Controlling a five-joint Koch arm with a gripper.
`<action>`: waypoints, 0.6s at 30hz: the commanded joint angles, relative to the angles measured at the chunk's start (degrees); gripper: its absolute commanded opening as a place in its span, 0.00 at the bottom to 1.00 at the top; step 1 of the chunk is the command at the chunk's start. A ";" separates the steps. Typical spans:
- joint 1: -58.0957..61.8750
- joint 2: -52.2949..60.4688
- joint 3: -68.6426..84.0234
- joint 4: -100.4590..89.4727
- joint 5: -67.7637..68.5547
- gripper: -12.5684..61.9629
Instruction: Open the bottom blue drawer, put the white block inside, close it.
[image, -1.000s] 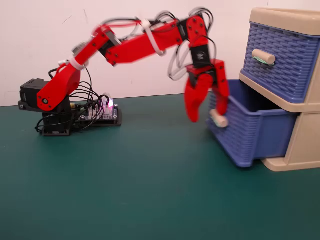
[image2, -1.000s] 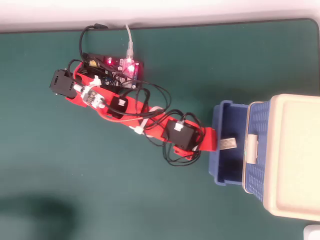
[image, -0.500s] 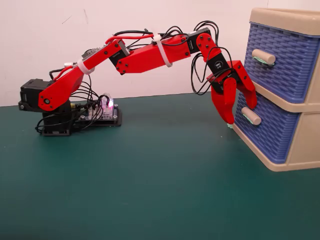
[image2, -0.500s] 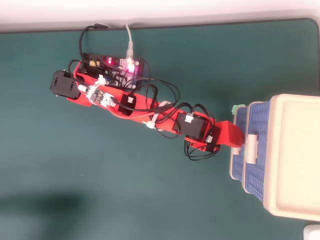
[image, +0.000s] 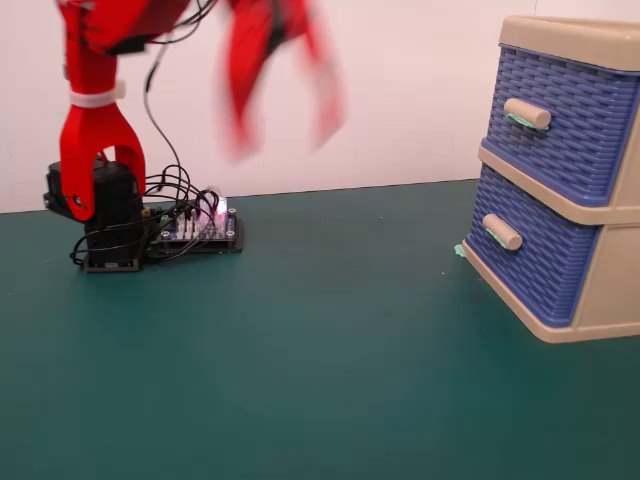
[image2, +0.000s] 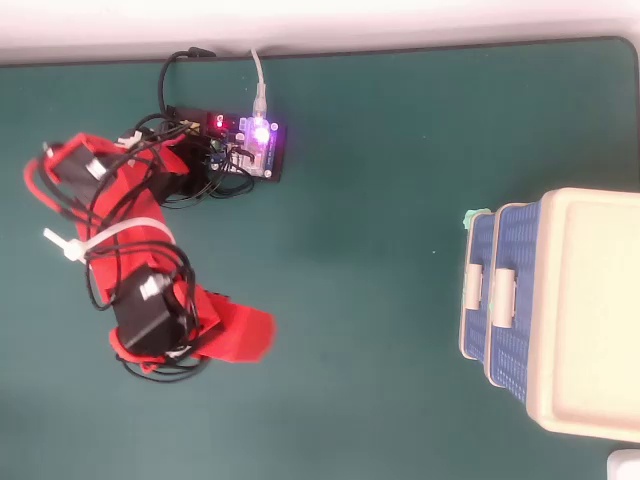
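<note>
The bottom blue drawer (image: 535, 262) sits pushed in flush within the beige frame (image: 610, 290), its beige handle (image: 502, 232) sticking out toward the table. From above, the bottom blue drawer (image2: 473, 290) shows only as a narrow blue strip. The white block is out of view. My red gripper (image: 283, 140) hangs high at the upper left of the fixed view, blurred, far from the drawers. Its two fingers (image: 240, 120) are spread apart with nothing between them. In the overhead view the gripper (image2: 255, 335) sits folded back near the arm's base.
The upper blue drawer (image: 560, 120) is also pushed in. A small green scrap (image: 459, 250) lies by the frame's far left corner. A controller board (image2: 245, 145) with a lit LED and loose cables sits beside the arm base (image: 100, 215). The mat's far edge meets a white wall.
The drawer, open with the white block inside a second ago, has been pushed shut. Since then the arm has swung away from it, up and back toward its base.
</note>
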 joint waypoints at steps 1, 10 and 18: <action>10.46 12.66 10.63 1.05 -15.56 0.62; 34.01 37.62 67.85 -23.20 -40.96 0.62; 35.42 41.48 84.99 -18.81 -41.13 0.63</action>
